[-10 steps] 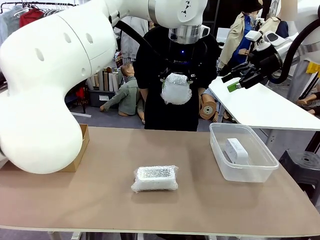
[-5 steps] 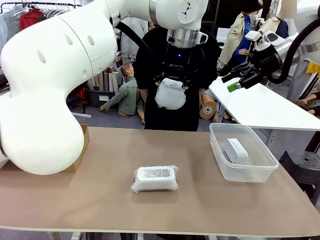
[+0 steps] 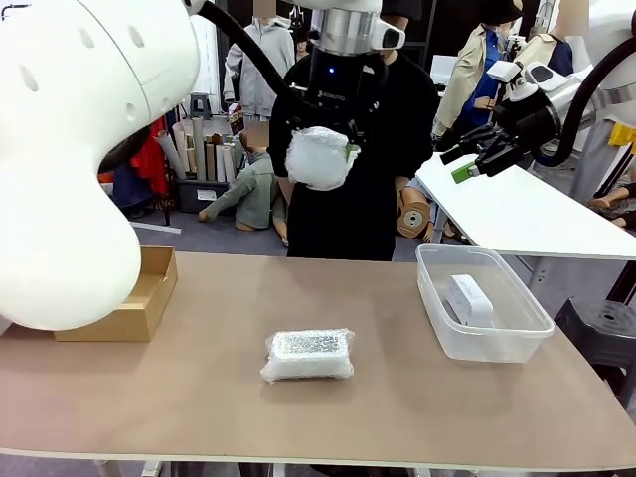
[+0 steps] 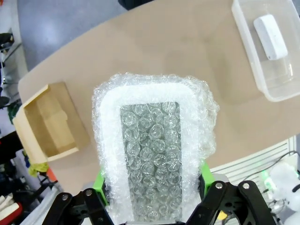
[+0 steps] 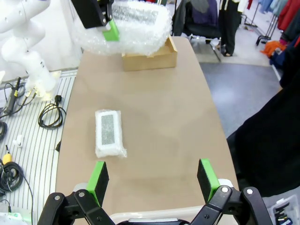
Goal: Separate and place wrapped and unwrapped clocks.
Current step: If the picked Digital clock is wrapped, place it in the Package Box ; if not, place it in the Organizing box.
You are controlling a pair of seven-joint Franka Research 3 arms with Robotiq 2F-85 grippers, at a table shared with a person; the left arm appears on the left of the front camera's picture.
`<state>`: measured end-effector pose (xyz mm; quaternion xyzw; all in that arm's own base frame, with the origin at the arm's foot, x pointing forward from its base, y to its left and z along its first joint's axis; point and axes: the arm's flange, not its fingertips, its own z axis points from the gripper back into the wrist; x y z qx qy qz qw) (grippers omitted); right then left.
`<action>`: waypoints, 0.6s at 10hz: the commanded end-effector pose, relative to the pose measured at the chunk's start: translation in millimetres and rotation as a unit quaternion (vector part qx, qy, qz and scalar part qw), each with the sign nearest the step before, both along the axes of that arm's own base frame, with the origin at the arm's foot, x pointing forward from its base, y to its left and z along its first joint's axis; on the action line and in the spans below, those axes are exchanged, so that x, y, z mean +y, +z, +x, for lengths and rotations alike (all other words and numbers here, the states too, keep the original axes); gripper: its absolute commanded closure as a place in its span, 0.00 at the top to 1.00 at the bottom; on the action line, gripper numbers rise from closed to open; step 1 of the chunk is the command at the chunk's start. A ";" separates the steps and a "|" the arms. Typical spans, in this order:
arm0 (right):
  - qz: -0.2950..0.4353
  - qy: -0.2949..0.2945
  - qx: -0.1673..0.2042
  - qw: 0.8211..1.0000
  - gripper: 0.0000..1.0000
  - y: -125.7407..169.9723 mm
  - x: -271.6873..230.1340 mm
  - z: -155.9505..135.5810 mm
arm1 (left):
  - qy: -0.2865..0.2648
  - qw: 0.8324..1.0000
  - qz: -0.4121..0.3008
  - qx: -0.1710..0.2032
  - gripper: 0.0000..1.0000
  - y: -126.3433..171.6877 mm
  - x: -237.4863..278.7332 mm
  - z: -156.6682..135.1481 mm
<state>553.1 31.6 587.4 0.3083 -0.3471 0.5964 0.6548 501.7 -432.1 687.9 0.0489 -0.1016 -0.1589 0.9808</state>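
My left gripper (image 3: 320,151) hangs high over the table's far edge, shut on a lumpy bubble-wrapped clock (image 3: 318,159). In the left wrist view this bundle (image 4: 157,150) sits between the green pads (image 4: 100,185); the right wrist view shows the bundle (image 5: 124,23) at the top. A second wrapped clock (image 3: 308,356) lies flat mid-table, and this wrapped clock (image 5: 110,132) lies left of centre in the right wrist view. A bare white clock (image 3: 469,298) rests in the clear bin (image 3: 497,348). My right gripper (image 3: 477,159) is raised at the far right, open and empty (image 5: 153,176).
An open cardboard box (image 3: 139,308) stands at the table's left edge, below and left of the held bundle (image 4: 49,124). The clear bin (image 4: 281,91) is at the right. A person in black stands behind the table's far side. Another white table lies beyond the right arm.
The left arm has lifted the held bundle higher and a little to the left. The right arm, the table bundle and the bin have stayed put.
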 end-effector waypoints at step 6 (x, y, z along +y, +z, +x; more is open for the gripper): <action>0.000 0.003 -0.008 1.000 1.00 0.7 -0.2 -1.5 | -0.028 0.996 0.046 0.069 0.00 -60.0 98.1 -31.0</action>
